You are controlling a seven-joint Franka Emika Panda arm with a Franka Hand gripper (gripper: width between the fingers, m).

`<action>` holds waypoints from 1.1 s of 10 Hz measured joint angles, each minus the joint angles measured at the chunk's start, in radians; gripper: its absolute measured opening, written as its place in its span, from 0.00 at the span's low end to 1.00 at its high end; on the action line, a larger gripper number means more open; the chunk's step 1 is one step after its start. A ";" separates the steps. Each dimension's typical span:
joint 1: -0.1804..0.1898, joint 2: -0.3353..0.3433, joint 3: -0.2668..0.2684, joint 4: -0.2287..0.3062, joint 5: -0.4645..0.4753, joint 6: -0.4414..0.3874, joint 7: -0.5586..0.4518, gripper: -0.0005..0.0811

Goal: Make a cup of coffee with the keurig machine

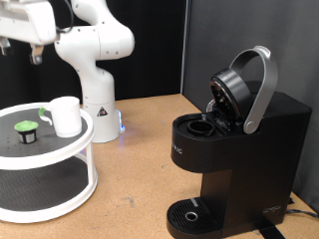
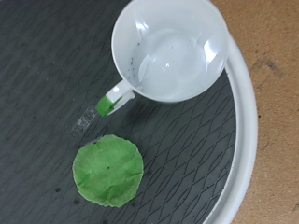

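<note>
Your pincer (image 1: 36, 52) hovered above the cup (image 1: 66, 116) and pod (image 1: 24, 129), fully open, apparently at the pickup step, calling for descent; the keurig machine (image 1: 234, 149) stood open.

You are working in a robotics lab or test bench, not a home kitchen. The white robot arm (image 1: 95, 55) is bolted by its base onto a bare brown board tabletop (image 1: 140, 149), with black curtain backing (image 1: 159, 40) closing off the space behind it. The keurig machine (image 1: 234, 149) and a white two-tier round stand (image 1: 45, 164) sit as isolated props on that board. You have no counters, cupboards or sink in view.
</note>
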 joint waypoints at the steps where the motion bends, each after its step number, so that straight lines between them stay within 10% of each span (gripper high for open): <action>1: -0.001 0.016 0.000 -0.024 -0.011 0.037 0.002 0.99; 11: -0.025 0.023 -0.023 -0.147 -0.052 0.194 -0.197 0.99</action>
